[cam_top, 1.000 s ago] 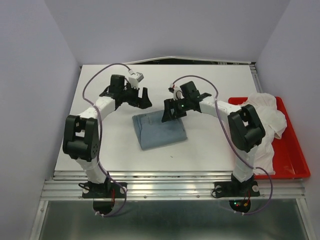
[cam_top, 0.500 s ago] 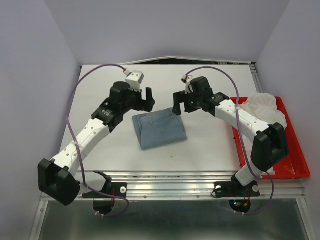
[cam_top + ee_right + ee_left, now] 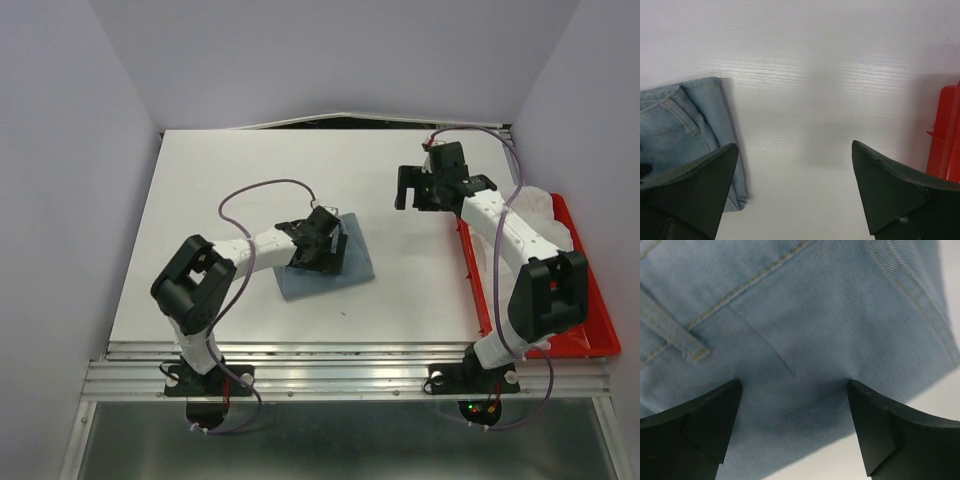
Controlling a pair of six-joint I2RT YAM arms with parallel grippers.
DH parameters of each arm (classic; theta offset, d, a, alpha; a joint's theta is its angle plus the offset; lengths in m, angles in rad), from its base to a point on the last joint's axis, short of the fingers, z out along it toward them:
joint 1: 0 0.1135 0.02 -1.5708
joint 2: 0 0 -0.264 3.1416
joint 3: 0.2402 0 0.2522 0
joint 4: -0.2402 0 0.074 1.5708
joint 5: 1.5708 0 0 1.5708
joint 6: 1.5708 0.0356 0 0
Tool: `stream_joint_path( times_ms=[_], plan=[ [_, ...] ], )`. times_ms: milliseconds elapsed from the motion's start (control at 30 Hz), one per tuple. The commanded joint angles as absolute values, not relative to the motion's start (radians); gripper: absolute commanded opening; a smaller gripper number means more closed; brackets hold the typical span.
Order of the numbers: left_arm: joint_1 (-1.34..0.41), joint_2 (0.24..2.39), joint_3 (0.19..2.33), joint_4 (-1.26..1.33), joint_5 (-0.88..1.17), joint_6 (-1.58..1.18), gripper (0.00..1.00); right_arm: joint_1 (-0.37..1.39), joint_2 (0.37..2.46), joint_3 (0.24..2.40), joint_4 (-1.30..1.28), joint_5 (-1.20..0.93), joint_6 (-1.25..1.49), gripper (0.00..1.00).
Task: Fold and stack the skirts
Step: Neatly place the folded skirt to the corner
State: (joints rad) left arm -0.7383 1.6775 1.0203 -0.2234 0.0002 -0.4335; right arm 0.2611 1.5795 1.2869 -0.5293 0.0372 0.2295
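Since half a second ago the left arm has folded back on itself and brought the left gripper (image 3: 792,390) down over the folded light-blue denim skirt (image 3: 354,264). The right gripper (image 3: 414,194) has swung away toward the red plastic tray (image 3: 592,305). The left fingers stand wide apart, holding nothing, with denim directly beneath them and a belt loop and stitching just ahead of the tips. The right gripper's fingers are also spread, over the bare white table (image 3: 230,180). The skirt lies beyond its left finger and the tray's edge just past its right finger. A crumpled white cloth (image 3: 540,205) sits in the tray behind that gripper.
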Motion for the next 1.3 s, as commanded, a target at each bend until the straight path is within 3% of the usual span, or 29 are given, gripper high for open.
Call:
stream_joint_path(
  times_ms=[0,233,400,533,733,1033,1267],
  plan=[
    [-0.782,1.811,1.129,-0.282,-0.182,-0.474,0.99,0.253,1.542,1.305,-0.529,0.054,0.235,1.00],
    [-0.620,2.009,1.201,-0.327,-0.252,-0.350,0.98,0.213,1.597,1.331,-0.561,0.011,0.172,1.00],
    [-0.569,2.045,1.341,-0.446,-0.204,-0.051,0.98,0.192,1.600,1.328,-0.571,-0.055,0.126,1.00],
    [-0.422,1.984,1.332,-0.558,-0.115,0.119,0.98,0.183,1.588,1.336,-0.581,-0.074,0.107,1.00],
    [-0.224,1.865,1.224,-0.555,-0.170,0.313,0.98,0.173,1.568,1.333,-0.600,-0.104,0.091,1.00],
    [0.104,1.874,1.170,-0.462,-0.178,0.362,0.98,0.173,1.562,1.333,-0.618,-0.106,0.081,1.00],
    [0.236,1.933,1.203,-0.384,-0.163,0.371,0.98,0.164,1.565,1.341,-0.641,-0.103,0.083,1.00]
  ],
)
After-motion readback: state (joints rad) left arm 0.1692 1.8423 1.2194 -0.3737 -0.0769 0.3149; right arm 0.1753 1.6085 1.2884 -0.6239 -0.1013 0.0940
